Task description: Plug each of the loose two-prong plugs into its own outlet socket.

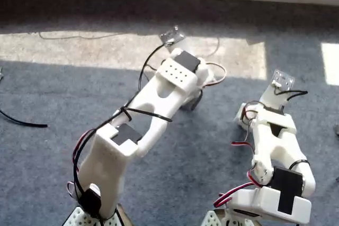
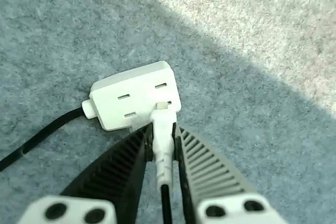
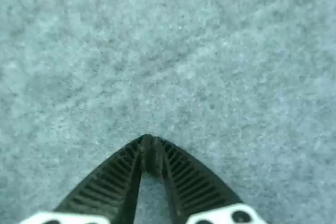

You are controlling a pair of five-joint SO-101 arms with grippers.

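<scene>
A white outlet block (image 2: 134, 98) lies on the grey carpet, with its black cord (image 2: 42, 135) trailing away. My left gripper (image 2: 163, 129) is shut on a white two-prong plug (image 2: 164, 137) that has a black lead. The plug's head presses against one socket on the block's face, and I cannot tell how deep the prongs sit. The socket slots beside it are bare. In the high view the left arm (image 1: 159, 99) stretches to mid-carpet and hides the block. My right gripper (image 3: 149, 150) is shut on nothing above bare carpet, and the right arm (image 1: 273, 141) is folded back.
A black cable (image 1: 21, 121) curves in from the left edge. A thin wire (image 1: 69, 36) lies on the sunlit strip of carpet (image 1: 79, 51) at the back. Grey carpet lies between the two arms.
</scene>
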